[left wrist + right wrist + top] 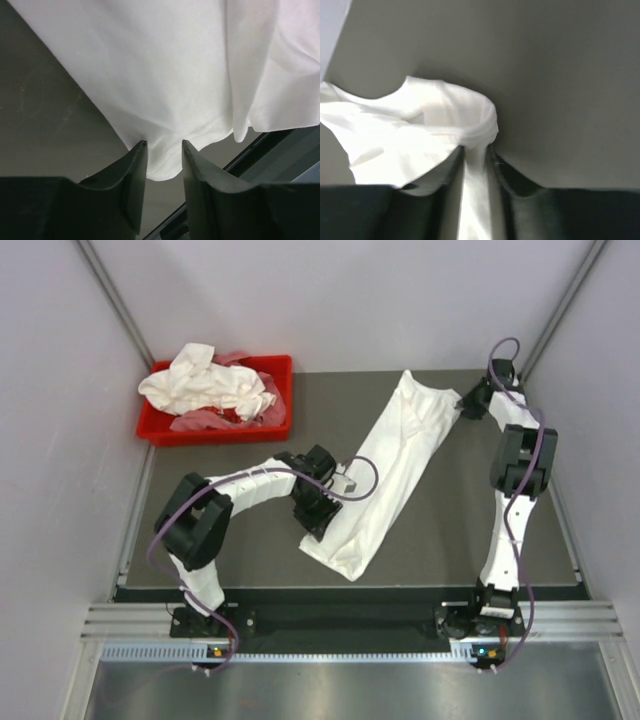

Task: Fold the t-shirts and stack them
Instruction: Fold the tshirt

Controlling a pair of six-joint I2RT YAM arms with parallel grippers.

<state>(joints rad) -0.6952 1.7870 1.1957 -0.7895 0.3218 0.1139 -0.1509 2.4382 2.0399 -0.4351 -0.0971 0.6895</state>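
T-shirt about to be clenched at both ends by left gripper and right gripper; I'd hold it taut, moving evenly.

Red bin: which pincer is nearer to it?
Left. The left pincer is closing on the t-shirt mid-table, right of the red bin; the right pincer is closing on its other end, far right.
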